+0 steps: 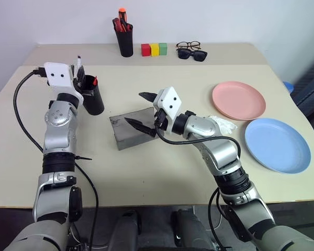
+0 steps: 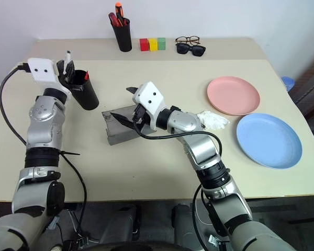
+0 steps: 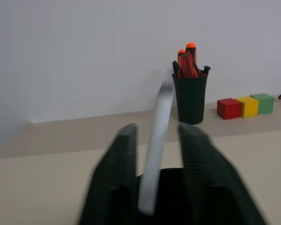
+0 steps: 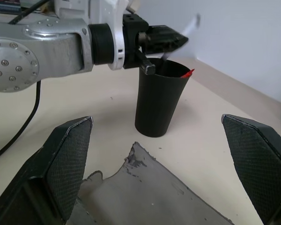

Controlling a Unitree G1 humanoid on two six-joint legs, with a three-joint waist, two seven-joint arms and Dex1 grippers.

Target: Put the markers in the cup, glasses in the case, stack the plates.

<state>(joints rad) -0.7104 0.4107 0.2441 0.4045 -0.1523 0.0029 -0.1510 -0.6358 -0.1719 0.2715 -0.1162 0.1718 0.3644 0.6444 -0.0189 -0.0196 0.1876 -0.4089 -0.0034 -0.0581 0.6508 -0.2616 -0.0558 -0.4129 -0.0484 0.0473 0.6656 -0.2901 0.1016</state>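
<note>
My left gripper [image 1: 79, 73] hovers over the black cup [image 1: 91, 99], nearly closed, with the white marker [image 3: 157, 140] upright between its fingers and its lower end inside the cup. A red marker [image 1: 94, 81] pokes out of the cup's rim. My right gripper [image 1: 141, 110] stands wide open well above the grey case [image 1: 133, 130], holding nothing. The wire-framed glasses [image 1: 188, 45] lie at the back of the table. To the right, the pink plate [image 1: 238, 100] and the blue plate [image 1: 277, 145] lie side by side, apart.
A black pen holder [image 1: 125, 39] with red and orange pens stands at the back, next to red, yellow and green blocks [image 1: 154, 49]. Dark sunglasses [image 1: 192, 54] lie in front of the glasses. A crumpled white cloth [image 1: 222, 124] lies by my right forearm.
</note>
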